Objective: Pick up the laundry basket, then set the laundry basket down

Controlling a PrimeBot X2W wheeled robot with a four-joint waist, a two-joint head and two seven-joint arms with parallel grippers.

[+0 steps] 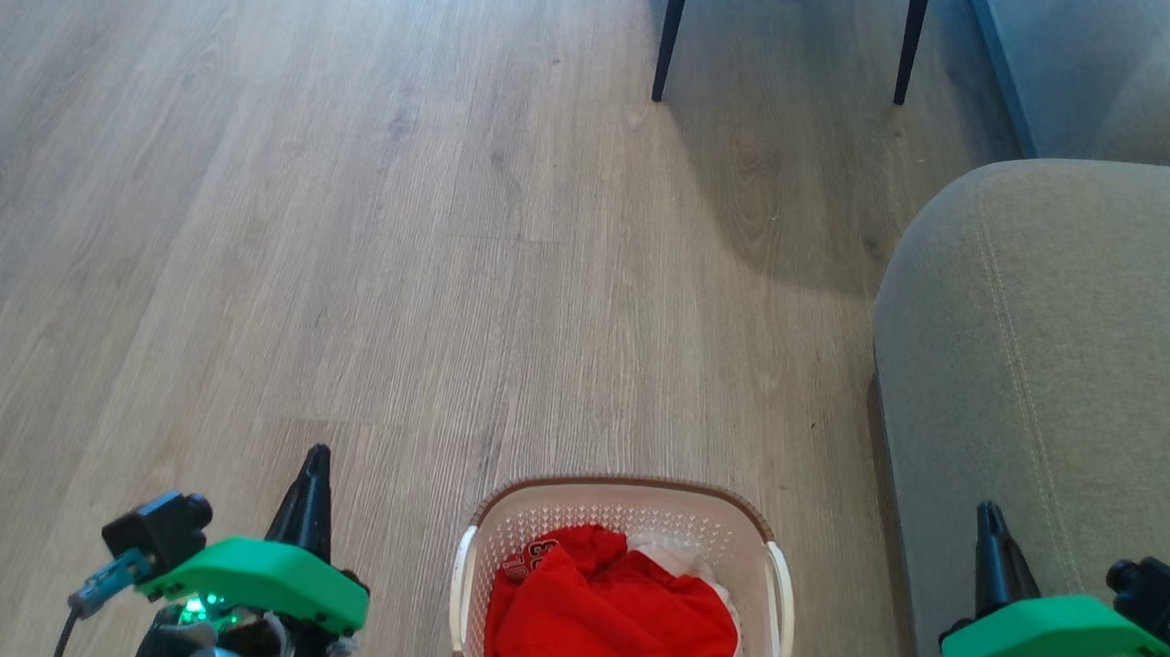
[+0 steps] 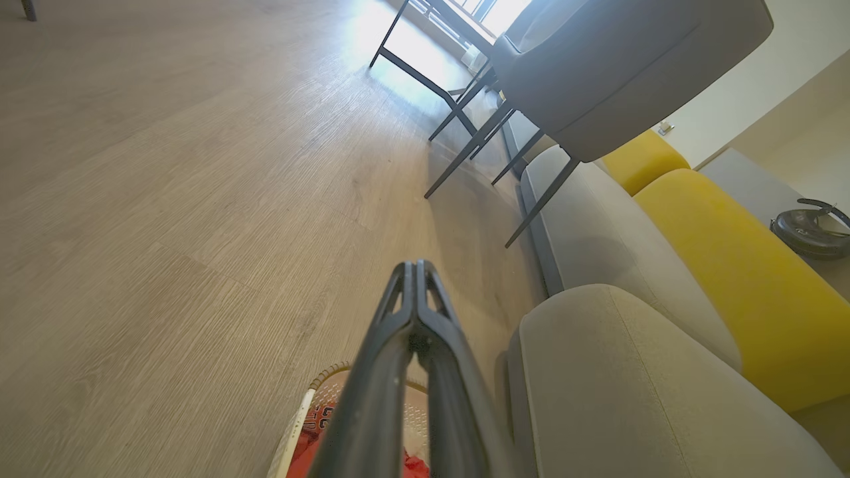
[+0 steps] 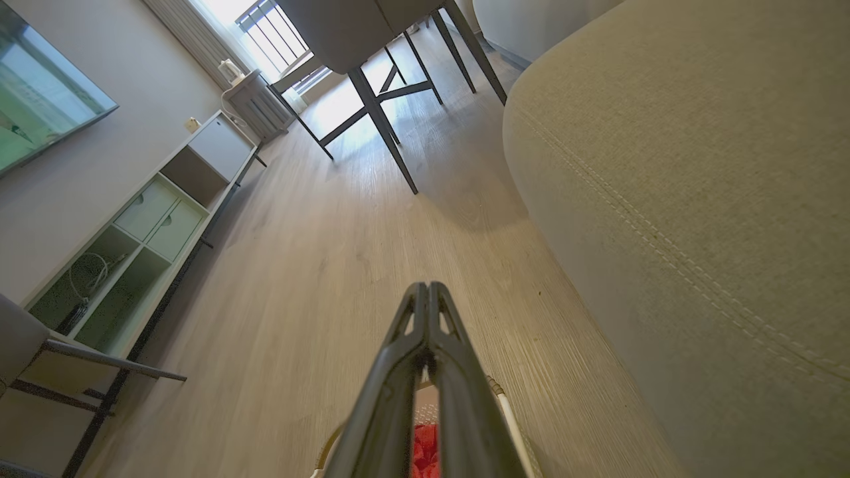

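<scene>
- The wood-plank floor ran open to the far side and to the left of the basket, with nothing standing on that stretch.
- A beige sofa arm bounded the right side. Its rounded, stitched edge ran from near to far.
- A low open-shelf cabinet stood against the left wall, well apart from the basket.
- The laundry basket stood on the floor at the near edge of the head view, between the two grippers and just left of the sofa arm, with a narrow strip of floor between them. It was upright, and its near end was cut off by the picture's edge.
- The basket's walls were pinkish beige and perforated under a brown woven-look rim, with a white handle on each long side.
- Two dark chair legs stood on the floor at the far end, to the right of centre.
- A crumpled red garment filled most of the basket, with white cloth showing at its far right.
- The left gripper was clenched on nothing, its fingers pressed together. It was left of the basket and clear of the handle.
- The right gripper was likewise clenched and empty. It was right of the basket and seen against the sofa arm.
</scene>
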